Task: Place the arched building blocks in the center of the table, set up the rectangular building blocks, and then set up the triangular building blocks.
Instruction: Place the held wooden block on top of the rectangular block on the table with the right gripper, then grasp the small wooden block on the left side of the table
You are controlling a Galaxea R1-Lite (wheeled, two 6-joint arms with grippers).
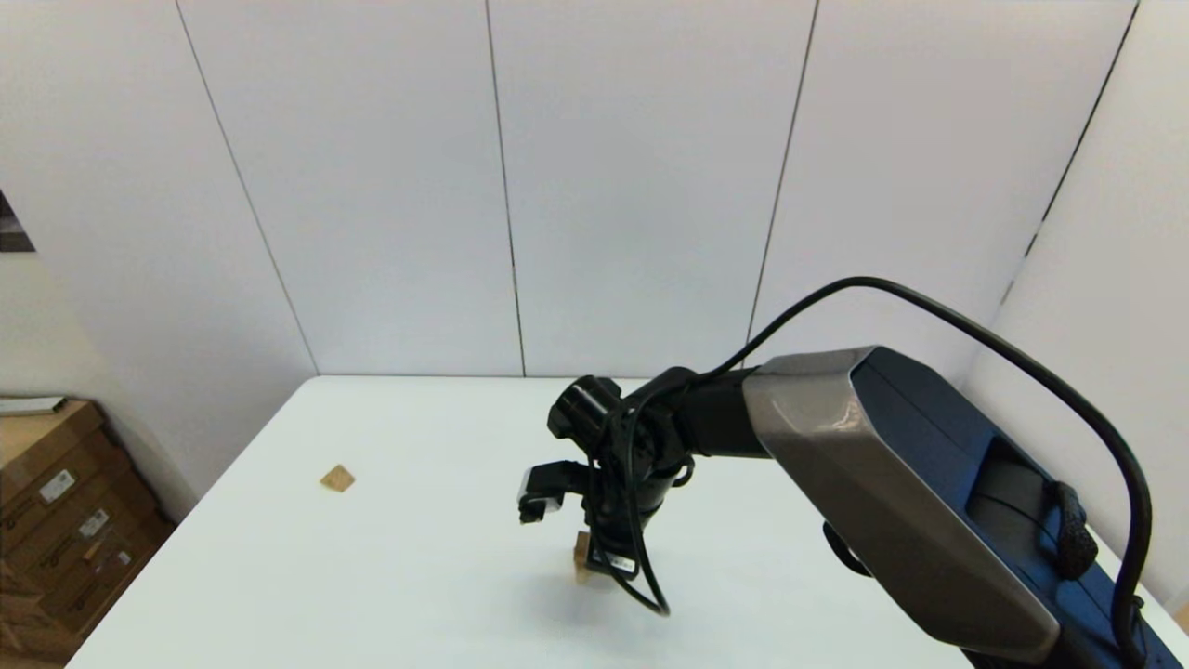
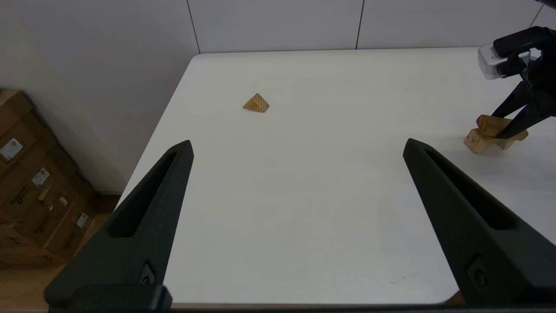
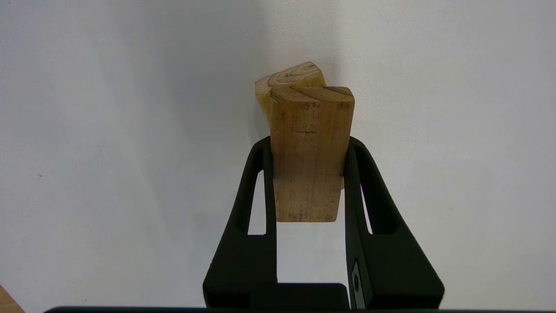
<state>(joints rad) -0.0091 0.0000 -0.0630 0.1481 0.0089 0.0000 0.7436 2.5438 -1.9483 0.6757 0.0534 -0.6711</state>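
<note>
A: Wood clamped in the right gripper (image 3: 308, 174): fingers pinch the rectangular building blocks (image 3: 309, 156) by its long sides, w/ the bar lying across the arched building blocks (image 2: 480, 140) below it.

B: Touching the arch or hovering?

A: Looks like resting on it in left wrist view, can't be 100% sure. Both sit near mid table (image 1: 390, 557), under the right arm.

B: So step 2, setting the rect block?

A: Yep, my read. Arch already placed approx centre. Bar looks skewed vs the arch, so nxt move prob needs squaring it up, then let go gently so the stack doesn't shift.

B: Left side?

A: Left gripper (image 2: 297, 148) idle, fingers wide apart, nothing held, hovering over the table's near-left part. Triangular building blocks (image 2: 256, 103) untouched, far-left area, well apart from the stack.
</note>
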